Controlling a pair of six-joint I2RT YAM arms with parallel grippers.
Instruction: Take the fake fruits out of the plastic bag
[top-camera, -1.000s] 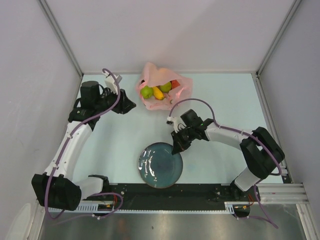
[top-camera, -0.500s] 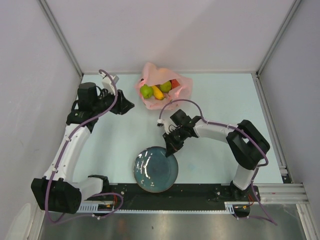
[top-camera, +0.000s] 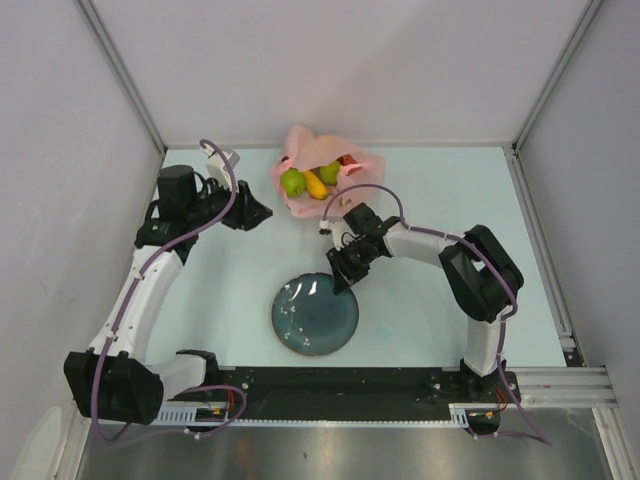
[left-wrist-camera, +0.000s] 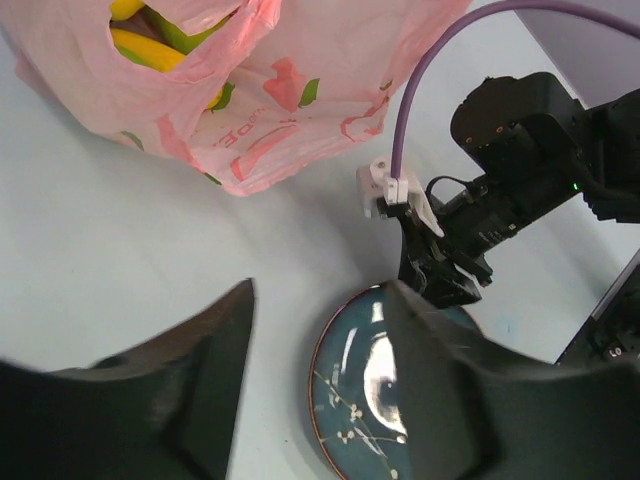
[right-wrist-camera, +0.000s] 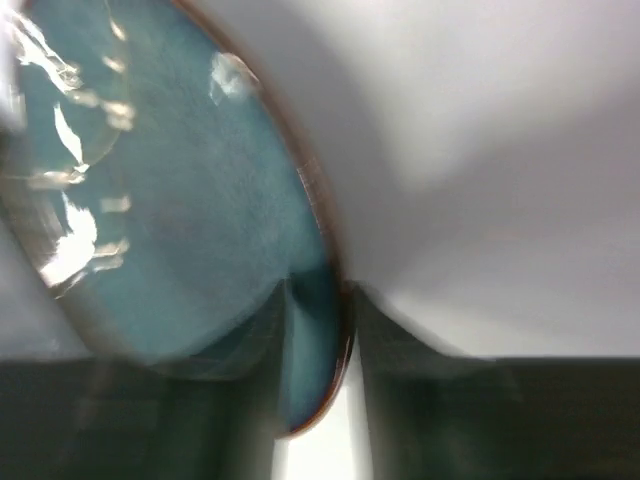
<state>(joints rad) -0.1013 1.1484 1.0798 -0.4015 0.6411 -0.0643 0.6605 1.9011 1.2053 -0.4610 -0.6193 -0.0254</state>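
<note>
The pink plastic bag (top-camera: 318, 185) lies at the back of the table with its mouth open. Inside it show fake fruits: a green apple (top-camera: 292, 183), a yellow piece (top-camera: 316, 186), a green pear (top-camera: 329, 172) and a red piece (top-camera: 347, 160). My left gripper (top-camera: 256, 213) hangs open and empty just left of the bag. In the left wrist view, the bag (left-wrist-camera: 280, 100) lies beyond the gripper (left-wrist-camera: 320, 290), with a yellow piece (left-wrist-camera: 150, 45) showing in its mouth. My right gripper (top-camera: 345, 273) stands open in front of the bag, its fingers apart either side of the plate's rim (right-wrist-camera: 330, 340).
A dark teal round plate (top-camera: 314, 313) with a brown rim lies in front of the bag, near the table's middle. White walls close off the left, back and right. The black rail (top-camera: 330, 382) with both arm bases runs along the near edge.
The right arm has slid the plate left and toward the bag, and its jaws have opened from shut on the rim. The left gripper has opened a little wider.
</note>
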